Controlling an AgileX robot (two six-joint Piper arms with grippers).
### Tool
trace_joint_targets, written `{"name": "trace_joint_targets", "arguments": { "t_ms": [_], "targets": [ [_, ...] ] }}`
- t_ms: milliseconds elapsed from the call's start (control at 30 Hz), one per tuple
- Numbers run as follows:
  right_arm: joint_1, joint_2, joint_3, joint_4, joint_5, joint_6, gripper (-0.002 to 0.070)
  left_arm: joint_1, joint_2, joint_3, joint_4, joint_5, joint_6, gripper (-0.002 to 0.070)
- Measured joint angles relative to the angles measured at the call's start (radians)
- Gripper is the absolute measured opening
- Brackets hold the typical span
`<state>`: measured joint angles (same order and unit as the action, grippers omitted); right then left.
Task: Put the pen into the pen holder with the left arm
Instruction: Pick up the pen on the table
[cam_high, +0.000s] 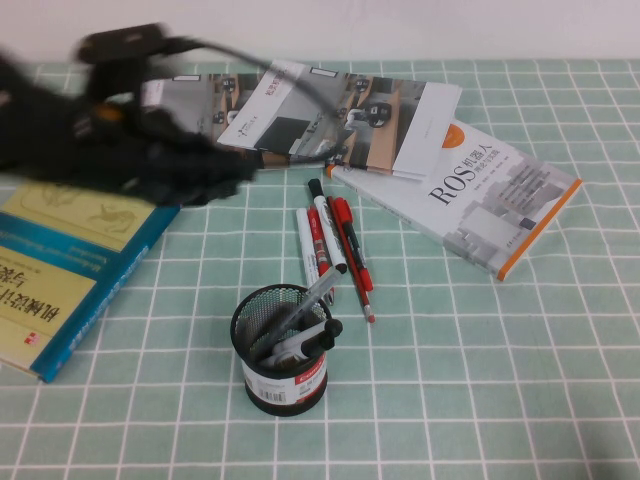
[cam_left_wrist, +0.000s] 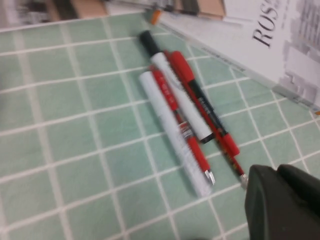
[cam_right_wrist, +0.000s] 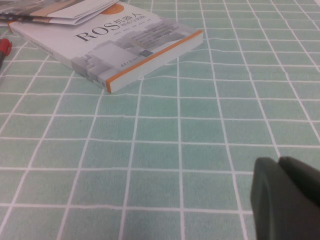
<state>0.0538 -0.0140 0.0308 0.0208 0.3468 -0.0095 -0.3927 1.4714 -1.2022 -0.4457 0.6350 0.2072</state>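
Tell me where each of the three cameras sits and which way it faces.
High view: raised on the robot's side, angled down at the table, pen holder and ROS book; the left arm's left gripper reaches in blurred.
Left wrist view: on the left arm, looking down at the pen among red pens; left gripper shows at one corner.
Right wrist view: low over the cloth, facing the ROS book; right gripper shows.
Shared: all three see the ROS book.

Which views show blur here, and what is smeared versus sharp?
High view: the left arm is smeared while the pen holder and ROS book look sharp. Left wrist view: mildly soft all over, the pen included, left gripper dark at the corner. Right wrist view: the tablecloth is fairly crisp, right gripper at the corner.
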Motion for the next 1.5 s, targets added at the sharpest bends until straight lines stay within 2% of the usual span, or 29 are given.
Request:
{"name": "trace_joint_targets", "arguments": {
  "t_ms": [333, 500, 767, 833, 1000, 1067, 1233, 1500],
  "targets": [
    [0.000, 0.000, 0.000, 0.000, 0.000, 0.000, -0.0020, -0.105, 0.330, -0.379, 0.312, 0.206, -0.283, -0.0004],
    [0.000, 0.000, 0.000, 0.000, 0.000, 0.000, -0.0020, -0.140, 0.440, -0.497, 0.394, 0.315, -0.377, -0.0004],
    [0.000, 0.000, 0.000, 0.000, 0.000, 0.000, -0.0020, -0.177, 0.560, -0.554, 0.460, 0.334, -0.462, 0.0002],
    [0.000, 0.000, 0.000, 0.000, 0.000, 0.000, -0.0020, -0.181, 0.574, -0.554, 0.460, 0.325, -0.464, 0.0036],
    [0.000, 0.000, 0.000, 0.000, 0.000, 0.000, -0.0020, -0.180, 0.595, -0.554, 0.460, 0.315, -0.493, 0.0244],
    [0.000, 0.000, 0.000, 0.000, 0.000, 0.000, -0.0020, -0.180, 0.602, -0.554, 0.460, 0.315, -0.535, 0.0292],
    [0.000, 0.000, 0.000, 0.000, 0.000, 0.000, -0.0020, -0.180, 0.632, -0.565, 0.460, 0.298, -0.564, 0.0317],
    [0.000, 0.000, 0.000, 0.000, 0.000, 0.000, -0.0020, -0.180, 0.715, -0.670, 0.460, 0.328, -0.587, 0.0317]
  ]
}}
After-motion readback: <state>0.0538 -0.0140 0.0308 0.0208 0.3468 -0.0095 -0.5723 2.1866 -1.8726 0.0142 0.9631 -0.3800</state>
